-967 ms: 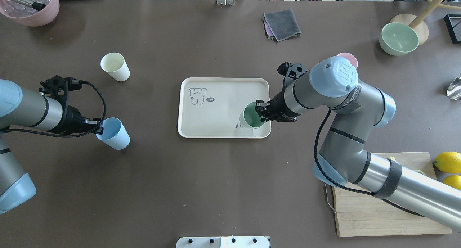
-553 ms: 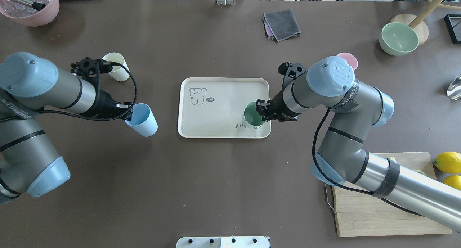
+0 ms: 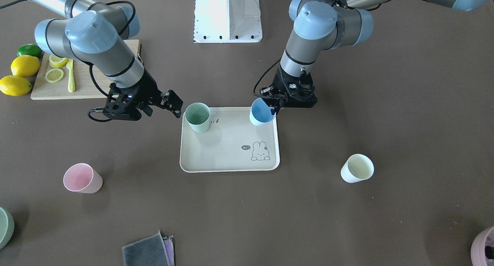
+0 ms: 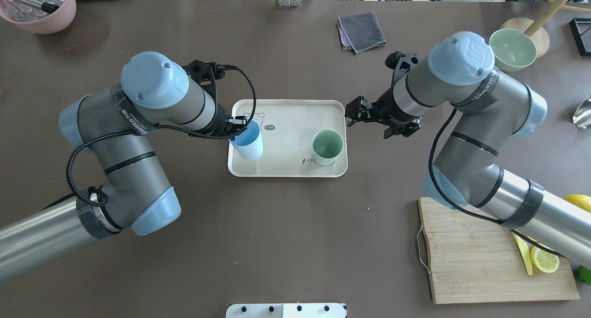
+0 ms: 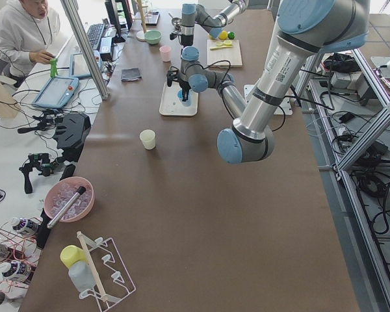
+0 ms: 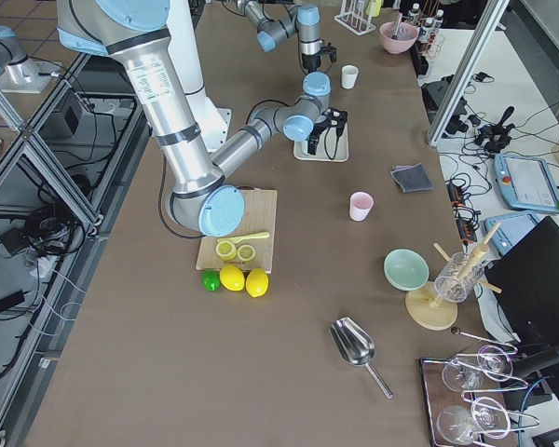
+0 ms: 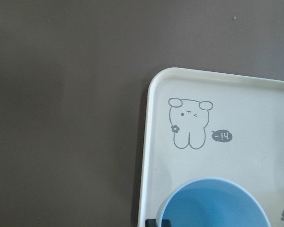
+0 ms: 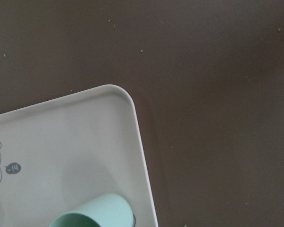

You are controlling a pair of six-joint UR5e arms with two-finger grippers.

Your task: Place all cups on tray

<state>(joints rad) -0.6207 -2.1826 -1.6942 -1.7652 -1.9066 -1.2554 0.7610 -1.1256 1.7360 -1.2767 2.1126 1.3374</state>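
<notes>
The tray lies at the table's middle. On it the green cup stands upright in the corner nearest the robot on its right side, with nothing touching it. The blue cup is at the tray's opposite end, just inside the rim. The left gripper is closed on its lip, one finger inside and one outside. Whether the cup's base rests on the tray or hangs just above it cannot be told.

The right gripper sits just beside the tray's right rim, its jaws spread wide and empty.

Two cups lie well apart from the tray on the bare table: a cream cup on the robot's left and a pink cup on its right.

The step in hand looks like setting down the second of four cups. Next, the left gripper probably needs to settle the blue cup flat, open and lift clear without tipping it. The free right gripper can go for the pink cup.
</notes>
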